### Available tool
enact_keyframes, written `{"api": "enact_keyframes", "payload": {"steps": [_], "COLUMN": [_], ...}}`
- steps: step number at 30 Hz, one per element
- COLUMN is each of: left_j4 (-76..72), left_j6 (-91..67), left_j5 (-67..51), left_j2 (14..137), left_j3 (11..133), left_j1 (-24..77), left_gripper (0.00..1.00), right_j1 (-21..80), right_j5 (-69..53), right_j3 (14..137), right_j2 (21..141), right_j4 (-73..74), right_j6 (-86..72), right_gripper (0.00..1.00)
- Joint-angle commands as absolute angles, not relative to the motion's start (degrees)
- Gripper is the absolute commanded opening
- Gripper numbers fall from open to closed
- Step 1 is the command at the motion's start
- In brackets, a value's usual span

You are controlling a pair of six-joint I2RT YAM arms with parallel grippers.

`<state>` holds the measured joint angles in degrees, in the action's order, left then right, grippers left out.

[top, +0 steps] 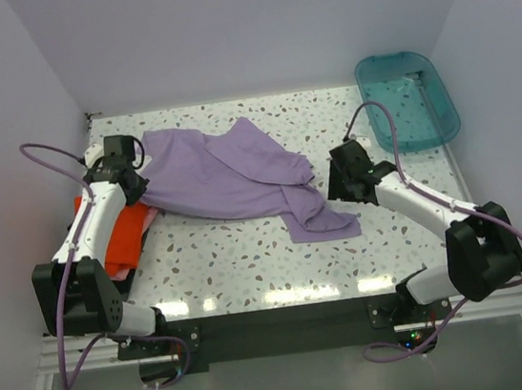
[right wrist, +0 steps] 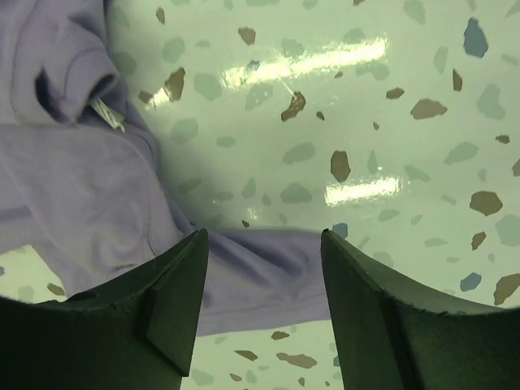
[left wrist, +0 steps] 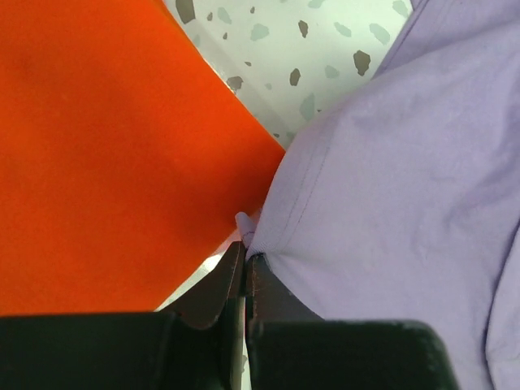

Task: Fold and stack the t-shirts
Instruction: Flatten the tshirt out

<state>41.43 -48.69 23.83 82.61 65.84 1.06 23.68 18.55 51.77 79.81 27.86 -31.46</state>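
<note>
Lavender t-shirt (top: 230, 175): spread crumpled across the far middle of the table (top: 251, 264), one part trailing toward the near right.
Orange-red t-shirt (top: 124, 234): lies flat at the left edge, partly under the left arm, just beside the lavender cloth.
Left gripper (left wrist: 245, 253): jaws pressed together, pinching a small fold of the lavender t-shirt's left edge.
Right gripper (right wrist: 262, 237): jaws apart, holding nothing, poised above the shirt's right end and bare table.
Teal tub (top: 409, 98): far right corner, apart from the shirts.
</note>
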Motion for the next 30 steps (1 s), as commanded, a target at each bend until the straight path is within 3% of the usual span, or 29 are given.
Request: {"api": "enact_keyframes", "payload": {"steps": [1, 13, 16, 18, 20, 30], "left_j4": [40.61, 38.94, 38.76, 38.85, 39.20, 40.25], "left_j6": [-46.85, -45.70, -45.62, -45.53, -45.18, -43.77], "left_j5": [21.98, 19.95, 19.95, 20.04, 20.56, 21.53], "left_j2": [80.77, 80.77, 80.86, 80.86, 80.86, 81.65], "left_j3": [65.83, 65.21, 65.21, 65.30, 65.56, 66.53], "left_j1": [0.97, 0.97, 0.97, 0.97, 0.97, -1.49], "left_gripper": [0.00, 0.00, 0.00, 0.00, 0.00, 0.00], "right_j1": [24.17, 32.34, 32.08, 31.29, 28.85, 18.64], "right_j5": [16.18, 17.22, 19.32, 21.00, 22.06, 23.39], "right_j3": [50.01, 55.02, 56.86, 59.57, 60.99, 73.29], "right_j2": [77.17, 90.87, 94.30, 95.79, 95.98, 100.45], "right_j4": [25.41, 21.62, 22.14, 23.55, 24.25, 28.65], "right_j6": [-31.64, -35.16, -35.07, -34.28, -32.88, -25.40], "right_gripper": [0.61, 0.59, 0.40, 0.12, 0.03, 0.00]}}
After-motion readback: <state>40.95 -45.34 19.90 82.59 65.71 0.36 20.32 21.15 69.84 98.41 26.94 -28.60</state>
